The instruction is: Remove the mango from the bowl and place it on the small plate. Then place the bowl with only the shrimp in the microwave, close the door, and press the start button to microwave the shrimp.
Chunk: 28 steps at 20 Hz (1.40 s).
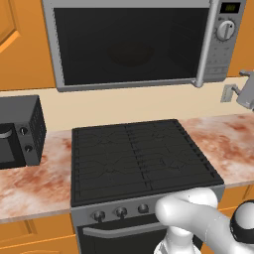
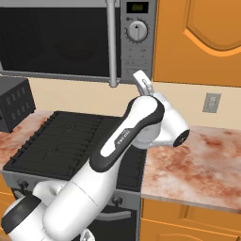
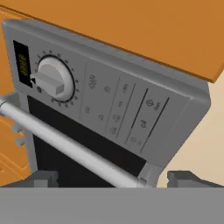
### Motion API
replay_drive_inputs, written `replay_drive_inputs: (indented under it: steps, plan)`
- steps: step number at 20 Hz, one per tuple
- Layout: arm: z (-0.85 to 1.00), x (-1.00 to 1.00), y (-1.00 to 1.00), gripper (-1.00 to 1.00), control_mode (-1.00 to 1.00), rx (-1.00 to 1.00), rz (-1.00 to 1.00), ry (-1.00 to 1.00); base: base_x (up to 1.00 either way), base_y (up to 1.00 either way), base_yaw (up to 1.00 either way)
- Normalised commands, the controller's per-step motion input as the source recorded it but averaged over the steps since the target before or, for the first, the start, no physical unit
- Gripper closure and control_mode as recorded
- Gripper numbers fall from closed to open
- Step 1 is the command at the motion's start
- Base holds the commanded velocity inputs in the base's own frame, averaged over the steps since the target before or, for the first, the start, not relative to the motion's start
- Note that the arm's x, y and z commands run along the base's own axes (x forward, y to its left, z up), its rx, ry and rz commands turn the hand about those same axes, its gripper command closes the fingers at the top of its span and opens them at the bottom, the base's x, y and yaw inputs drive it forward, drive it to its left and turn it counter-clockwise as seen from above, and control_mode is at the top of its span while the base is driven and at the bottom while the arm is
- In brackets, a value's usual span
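Microwave [image 1: 134, 44] first, in the left base view: it hangs above the stove [image 1: 141, 156], its door [image 1: 129, 47] looking shut flat, with the dial [image 1: 226, 30] at the right of the door. The gripper [image 1: 246, 89] sits at the frame's right edge, just below the microwave's control panel, cut off so its jaws cannot be read here. Behind the dark window I cannot make out a bowl or shrimp; whether they are inside is unclear. A black toaster oven [image 1: 20, 131] stands on the counter well left of the stove.

From the right base view, the arm rises in front of the stove and the gripper [image 2: 142, 81] points up at the microwave's lower right corner, just beside the bottom of the bar handle [image 2: 111, 42]. The risk, as I judge it, is that a push lands on the handle end or a wrong key rather than the start button.

Through the hand view, the fingertips [image 3: 43, 179] stand spread wide, pinching nothing, with the control panel [image 3: 120, 109] straight ahead of them. The key labels are too blurred to tell which is start, and the handle crosses between the tips and the panel's lower edge, so it could snag a finger.
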Motion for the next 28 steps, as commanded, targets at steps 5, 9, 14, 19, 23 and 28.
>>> replay_drive_inputs:
  steps: [5, 9, 14, 19, 23, 28]
  plan:
    - [-0.14, 0.35, 0.00, -1.00, -1.00, 0.01, -0.10, 0.18, 0.00, 0.00, 0.00]
    - [-0.26, 0.44, 0.00, -1.00, -1.00, 0.00, -0.03, 0.19, 0.00, 0.00, 0.00]
    - [-0.04, 0.46, -0.05, -1.00, -1.00, 0.01, -0.01, 0.16, 0.00, 0.00, 0.00]
    - [-0.14, 0.40, -0.26, -1.00, -1.00, 0.04, -0.01, 0.11, 0.00, 0.00, 0.00]
    - [-0.23, 0.33, -0.26, -1.00, -1.00, 0.05, -0.02, 0.07, 0.00, 0.00, 0.00]
    - [-0.27, 0.47, -0.01, -1.00, -1.00, 0.02, -0.06, 0.09, 0.00, 0.00, 0.00]
